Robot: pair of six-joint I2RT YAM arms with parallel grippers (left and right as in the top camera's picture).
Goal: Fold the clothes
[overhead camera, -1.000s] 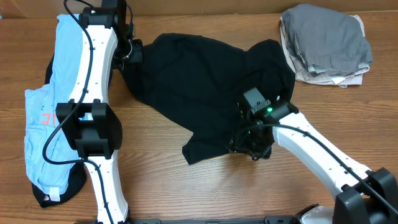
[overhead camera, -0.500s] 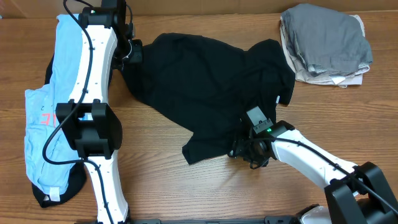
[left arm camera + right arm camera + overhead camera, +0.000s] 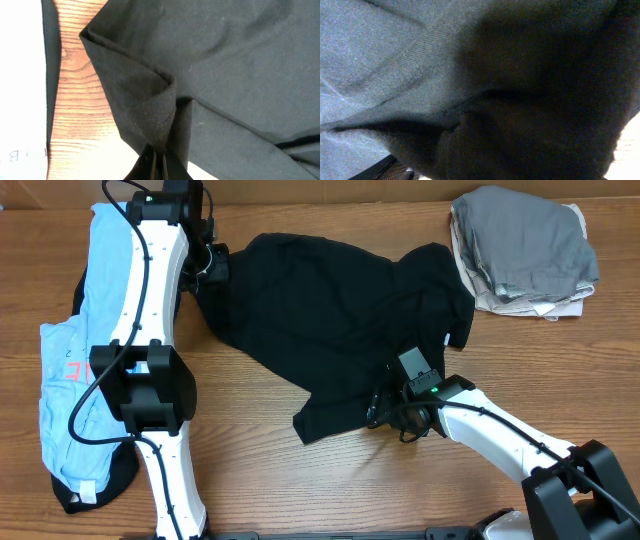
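The black T-shirt (image 3: 330, 310) lies crumpled across the middle of the table, its small white neck label (image 3: 445, 340) at its right edge. My left gripper (image 3: 212, 265) is at the shirt's upper left edge. In the left wrist view it (image 3: 160, 159) is shut on a raised fold of the black fabric (image 3: 240, 65). My right gripper (image 3: 392, 415) is at the shirt's lower hem. In the right wrist view bunched black cloth (image 3: 420, 60) fills the frame and hides most of the jaws, which are part open.
A light blue printed garment (image 3: 100, 330) lies along the left edge over a dark one (image 3: 75, 498), under my left arm. A folded grey garment (image 3: 525, 245) sits on a beige one (image 3: 520, 305) at the back right. Bare wood lies along the front.
My right arm has dropped low, uncovering the white label. Its gripper is still at the hem. The left arm has not moved.
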